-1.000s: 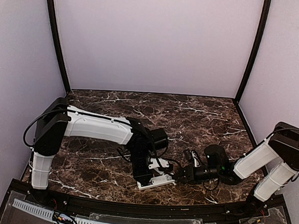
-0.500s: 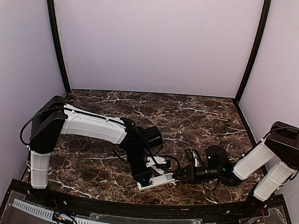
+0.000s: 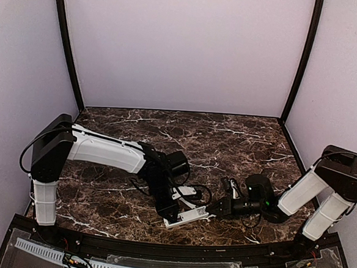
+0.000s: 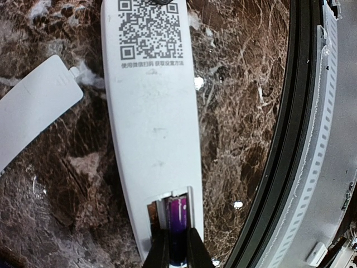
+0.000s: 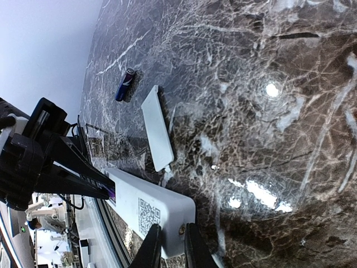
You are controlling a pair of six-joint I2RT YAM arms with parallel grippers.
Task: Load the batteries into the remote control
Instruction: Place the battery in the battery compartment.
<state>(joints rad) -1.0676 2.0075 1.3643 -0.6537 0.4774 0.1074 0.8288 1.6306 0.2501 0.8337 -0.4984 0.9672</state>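
With my left gripper (image 4: 177,244) I am pinching a battery (image 4: 177,215) at the bottom middle of its wrist view. The battery is sitting in the open slot of the remote control (image 4: 153,111), which is lying back side up. My right gripper (image 5: 170,239) is squeezing the remote's other end. The other battery (image 5: 125,84) is lying at the upper left of the right wrist view, beyond the white cover plate (image 5: 157,128).

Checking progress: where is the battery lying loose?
In the right wrist view, upper left, the loose battery lies on the table past the cover plate, away from the remote control.
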